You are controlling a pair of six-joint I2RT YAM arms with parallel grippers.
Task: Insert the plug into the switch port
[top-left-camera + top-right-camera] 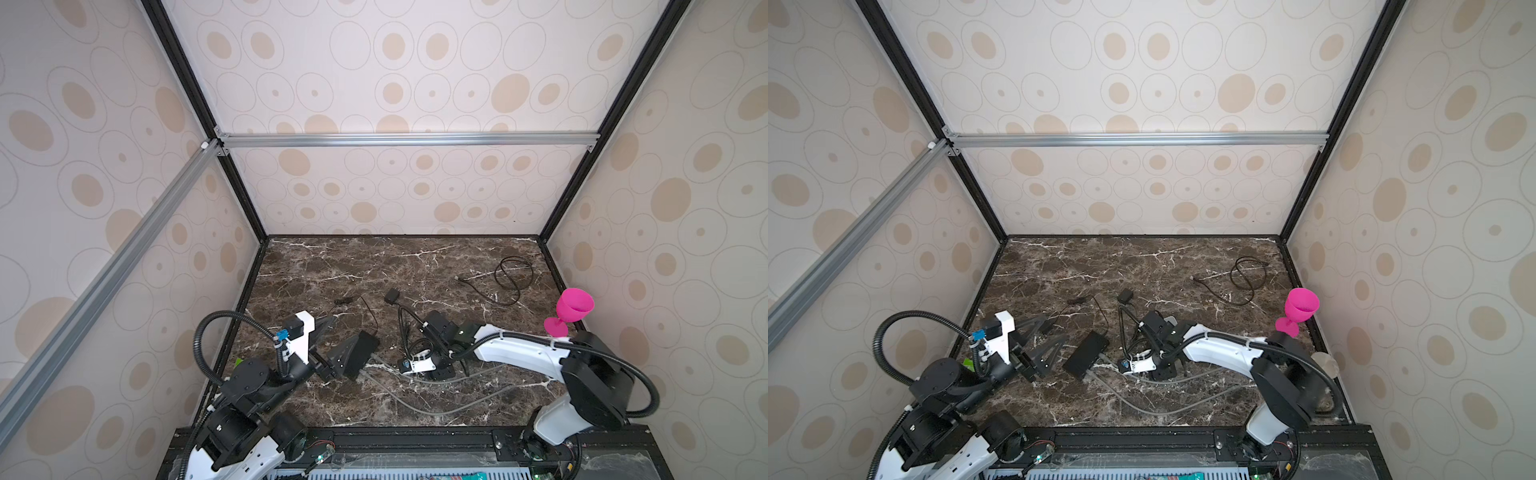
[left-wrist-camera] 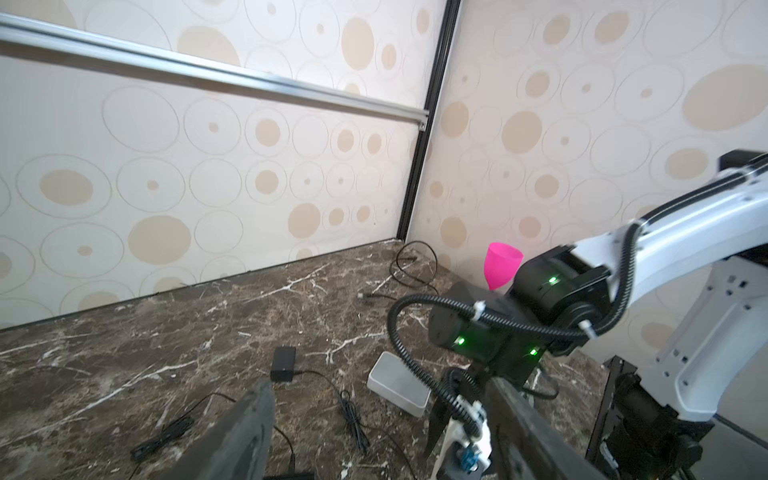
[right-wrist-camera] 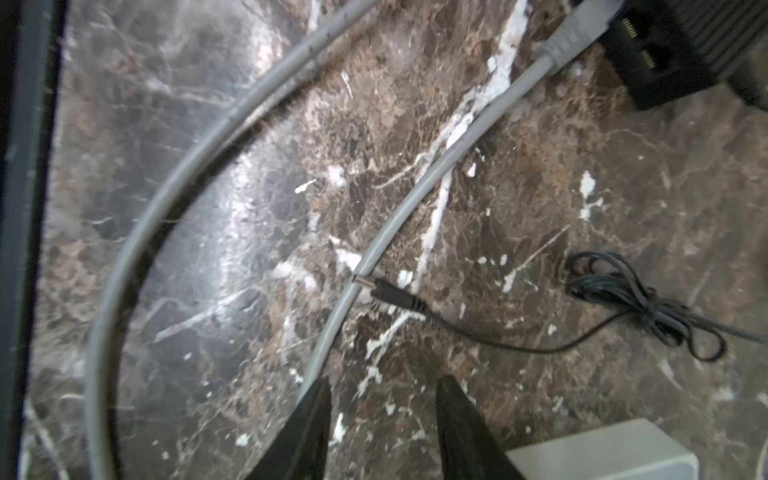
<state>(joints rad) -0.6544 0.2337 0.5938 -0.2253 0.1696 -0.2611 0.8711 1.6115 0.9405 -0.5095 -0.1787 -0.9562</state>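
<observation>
- In the right wrist view, the right tool (image 3: 384,384) stood partly open above the bench (image 3: 216,199) with nothing between its fingers. One finger hung over the grey cable (image 3: 415,195).
- That cable ran up to the grey plug (image 3: 571,35), which lay at the port face of the switch (image 3: 665,50). Two ports beside it showed empty. The plug's tip ran out of frame, so I could not tell whether it was seated.
- A black barrel plug (image 3: 392,293) lay loose on the bench, its tip touching the grey cable.
- In the left wrist view, the left tool (image 2: 380,384) stood wide and held nothing. The bench and a white box (image 2: 401,395) showed between its fingers.
- In both top views, the switch lay flat toward the near left of the bench, just beside the left tool. Whether they touched was unclear. The grey cable looped out from the switch's near edge toward the right arm.
- Judged from this, neither tool had hold of the task's things. If the grey plug was home, the job was done. If not, it remained to grasp the plug, line it up with a port and push it in.
</observation>
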